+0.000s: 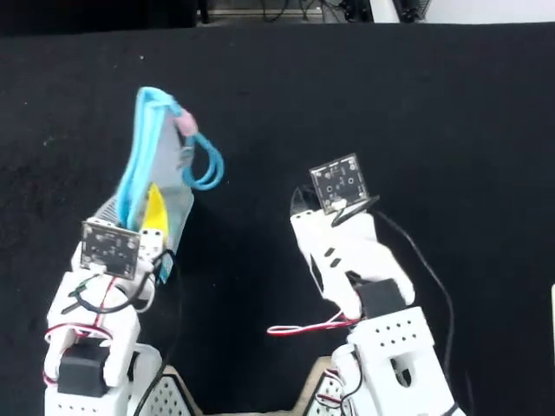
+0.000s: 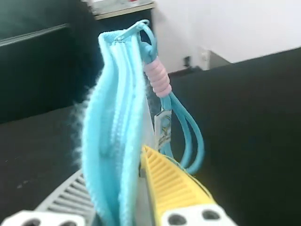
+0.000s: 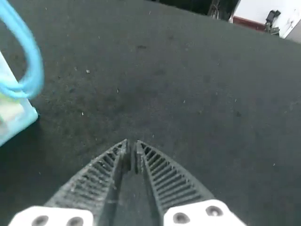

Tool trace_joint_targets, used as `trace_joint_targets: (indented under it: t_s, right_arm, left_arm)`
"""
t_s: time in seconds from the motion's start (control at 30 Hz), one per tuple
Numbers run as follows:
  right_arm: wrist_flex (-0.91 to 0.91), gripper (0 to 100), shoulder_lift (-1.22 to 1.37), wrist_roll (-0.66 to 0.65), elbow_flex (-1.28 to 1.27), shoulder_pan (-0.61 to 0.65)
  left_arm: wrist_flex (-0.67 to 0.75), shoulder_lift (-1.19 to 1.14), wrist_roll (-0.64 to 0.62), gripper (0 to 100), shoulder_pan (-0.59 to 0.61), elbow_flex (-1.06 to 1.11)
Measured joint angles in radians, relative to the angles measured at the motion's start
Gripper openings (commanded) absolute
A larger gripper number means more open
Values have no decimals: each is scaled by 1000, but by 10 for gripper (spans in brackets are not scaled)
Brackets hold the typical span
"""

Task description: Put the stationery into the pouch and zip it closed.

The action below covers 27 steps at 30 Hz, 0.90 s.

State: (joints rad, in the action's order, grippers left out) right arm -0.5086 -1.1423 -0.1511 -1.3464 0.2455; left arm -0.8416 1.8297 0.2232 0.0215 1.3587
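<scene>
Jaws on left arm clamped tight — jaws on right arm pressed together.

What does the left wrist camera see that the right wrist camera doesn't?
Left wrist view, not the right: the pouch standing on edge with its long blue side showing, a pink bead on its strap, and the left tool clamped on the pouch. Right wrist view, not the left: the right tool, shut, above the table. Both: the blue loop, some of the pouch, and the black table.
</scene>
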Motion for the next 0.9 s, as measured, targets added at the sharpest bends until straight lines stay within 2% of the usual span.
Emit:
trace_joint_targets:
  t_s: [0.2,0.37,0.5,0.63,0.73,0.9]
  right_arm:
    - [104,11,0,0,-100,-8]
    - [126,11,0,0,-124,-6]
    - [129,11,0,0,-124,-6]
    - [129,11,0,0,-124,-6]
    - [129,11,0,0,-124,-6]
    - [129,11,0,0,-130,-6]
  left_arm:
    - [140,-18,40,30,213,2]
    - [338,-21,155,30,293,21]
    - [500,-23,221,30,284,71]
    - [597,-23,239,30,215,180]
    - [641,-25,250,30,133,305]
    - [640,-63,252,33,3,316]
